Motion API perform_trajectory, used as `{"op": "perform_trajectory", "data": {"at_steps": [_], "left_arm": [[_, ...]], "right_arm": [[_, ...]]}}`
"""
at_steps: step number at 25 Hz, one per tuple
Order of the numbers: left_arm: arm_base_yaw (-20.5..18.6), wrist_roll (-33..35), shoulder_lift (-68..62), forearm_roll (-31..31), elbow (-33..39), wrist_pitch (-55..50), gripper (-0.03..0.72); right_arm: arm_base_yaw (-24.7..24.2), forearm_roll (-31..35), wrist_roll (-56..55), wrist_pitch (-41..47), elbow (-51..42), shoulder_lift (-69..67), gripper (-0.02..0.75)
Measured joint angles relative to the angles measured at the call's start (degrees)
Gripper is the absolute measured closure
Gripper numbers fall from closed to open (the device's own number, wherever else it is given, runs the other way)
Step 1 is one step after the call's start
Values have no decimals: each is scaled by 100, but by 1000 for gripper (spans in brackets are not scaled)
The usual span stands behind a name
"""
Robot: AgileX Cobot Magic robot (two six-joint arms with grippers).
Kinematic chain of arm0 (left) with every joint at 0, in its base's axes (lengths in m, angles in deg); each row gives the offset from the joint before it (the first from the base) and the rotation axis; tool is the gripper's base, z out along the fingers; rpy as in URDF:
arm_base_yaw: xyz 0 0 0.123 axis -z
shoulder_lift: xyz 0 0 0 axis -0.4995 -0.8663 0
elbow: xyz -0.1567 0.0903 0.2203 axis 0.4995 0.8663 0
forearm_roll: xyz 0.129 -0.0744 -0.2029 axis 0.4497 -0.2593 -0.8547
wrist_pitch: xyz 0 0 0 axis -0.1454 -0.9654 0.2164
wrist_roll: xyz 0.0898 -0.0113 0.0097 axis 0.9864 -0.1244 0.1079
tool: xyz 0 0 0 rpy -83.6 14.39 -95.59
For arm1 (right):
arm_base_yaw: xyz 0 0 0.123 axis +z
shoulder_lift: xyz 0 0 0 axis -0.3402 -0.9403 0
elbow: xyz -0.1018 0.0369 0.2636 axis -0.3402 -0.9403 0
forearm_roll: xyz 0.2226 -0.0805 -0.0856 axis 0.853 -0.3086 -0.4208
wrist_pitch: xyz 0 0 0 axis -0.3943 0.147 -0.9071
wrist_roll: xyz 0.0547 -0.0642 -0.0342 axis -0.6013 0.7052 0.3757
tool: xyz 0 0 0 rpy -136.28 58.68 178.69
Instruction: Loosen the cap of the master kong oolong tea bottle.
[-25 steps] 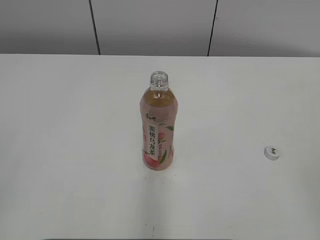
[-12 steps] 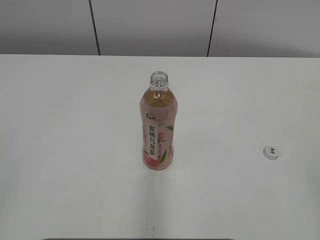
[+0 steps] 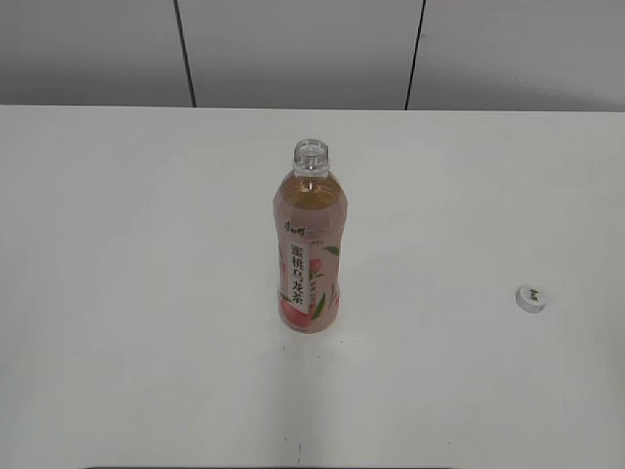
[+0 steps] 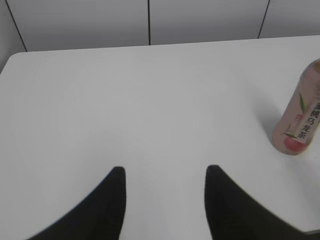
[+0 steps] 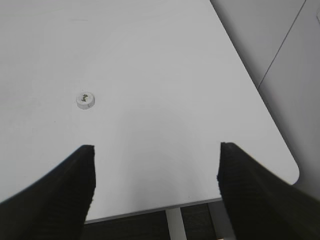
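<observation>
In the left wrist view the bottle (image 4: pixel 299 120) is cut off at the right edge, its neck out of sight; only the lower label and base show. The mark on the cap (image 5: pixel 85 100) is too small to read in any view. Neither arm shows in the exterior view.

The left tool (image 4: pixel 165 175) is spread, its two dark fingers (image 4: pixel 107 205) apart over bare worktop (image 4: pixel 125 100), holding nothing and touching nothing. The right tool (image 5: pixel 155 155) is spread wider (a broad gap between its fingers (image 5: pixel 65 190)), also holding nothing.

The bottle (image 3: pixel 309 239) stands upright near the middle of the worktop (image 3: pixel 127 244), its mouth open. The cap (image 3: pixel 530 298) lies flat on the worktop well apart to the bottle's right, near the right edge of the exterior view. In the right wrist view the cap lies ahead of the left finger, not touching it; the worktop's near edge and rounded corner lie just below and right of the tool, with wide bare surface around the cap
</observation>
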Motion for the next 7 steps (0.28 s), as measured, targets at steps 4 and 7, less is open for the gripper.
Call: {"op": "perform_trajectory", "data": {"at_steps": [4, 7], "left_arm": [[-408, 0, 0, 0, 0, 0, 374], [-498, 0, 0, 0, 0, 0, 374]], "right_arm": [[0, 0, 0, 0, 0, 0, 159], [0, 0, -5, 0, 0, 0, 159]]}}
